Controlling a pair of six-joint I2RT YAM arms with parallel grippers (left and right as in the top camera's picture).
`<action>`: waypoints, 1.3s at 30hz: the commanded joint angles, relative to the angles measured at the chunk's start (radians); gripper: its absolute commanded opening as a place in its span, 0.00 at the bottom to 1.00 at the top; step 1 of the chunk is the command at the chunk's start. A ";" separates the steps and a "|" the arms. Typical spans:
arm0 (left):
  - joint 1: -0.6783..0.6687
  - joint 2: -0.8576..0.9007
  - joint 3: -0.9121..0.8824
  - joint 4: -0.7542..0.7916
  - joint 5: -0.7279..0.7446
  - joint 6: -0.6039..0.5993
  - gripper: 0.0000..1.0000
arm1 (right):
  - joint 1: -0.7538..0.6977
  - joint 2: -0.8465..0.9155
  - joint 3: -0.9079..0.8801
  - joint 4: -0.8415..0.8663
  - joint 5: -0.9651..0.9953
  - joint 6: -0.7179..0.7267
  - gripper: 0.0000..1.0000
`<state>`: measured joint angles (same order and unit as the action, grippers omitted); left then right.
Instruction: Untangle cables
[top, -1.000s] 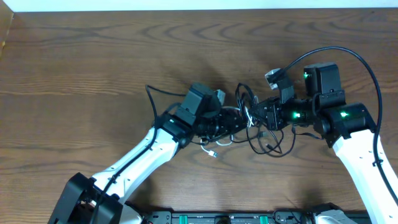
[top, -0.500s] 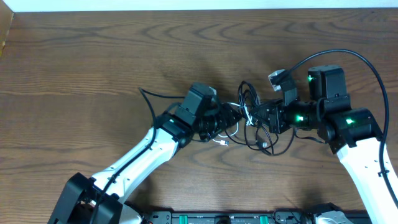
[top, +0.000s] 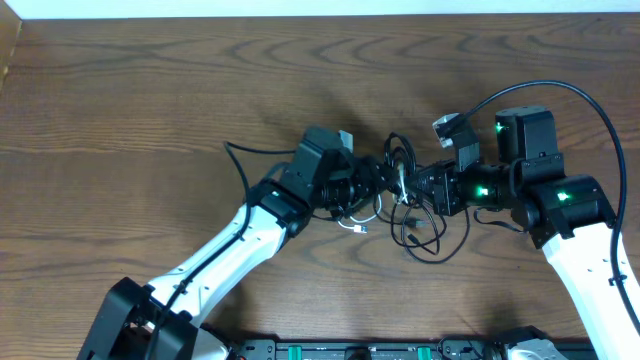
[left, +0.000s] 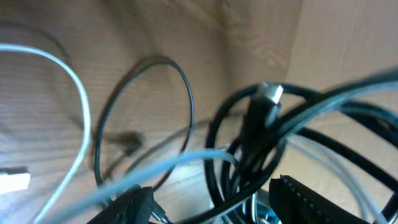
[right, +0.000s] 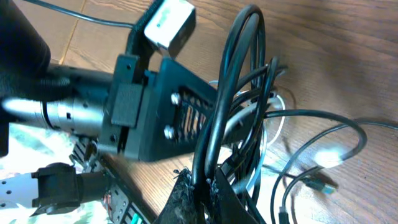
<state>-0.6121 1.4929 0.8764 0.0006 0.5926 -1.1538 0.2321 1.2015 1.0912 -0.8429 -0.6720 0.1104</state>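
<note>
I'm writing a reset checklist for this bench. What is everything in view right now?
black cables: several (the tangle hides the exact count), black, mid-table
white cable: one, white, in the same tangle, plug end hanging above the wood
table: one, brown wood, under everything
left end effector: one, black, open, cables running between its fingers
right end effector: one, black, shut on black cables

Dark wooden table (top: 150, 90), tangled cables (top: 403, 190) (black, seemingly one white) partly on it.
</note>
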 joint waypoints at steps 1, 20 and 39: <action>-0.027 0.024 0.006 0.002 -0.016 -0.009 0.56 | 0.002 -0.018 0.007 0.001 -0.019 0.025 0.01; 0.033 0.045 0.006 0.005 0.159 0.195 0.08 | 0.001 -0.016 0.007 -0.167 0.794 0.313 0.01; 0.183 0.043 0.006 0.009 0.348 0.380 0.08 | -0.058 -0.023 0.007 -0.109 0.288 0.058 0.37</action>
<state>-0.4335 1.5387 0.8783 0.0071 0.9573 -0.8322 0.1802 1.2068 1.0855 -0.9615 -0.1856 0.2897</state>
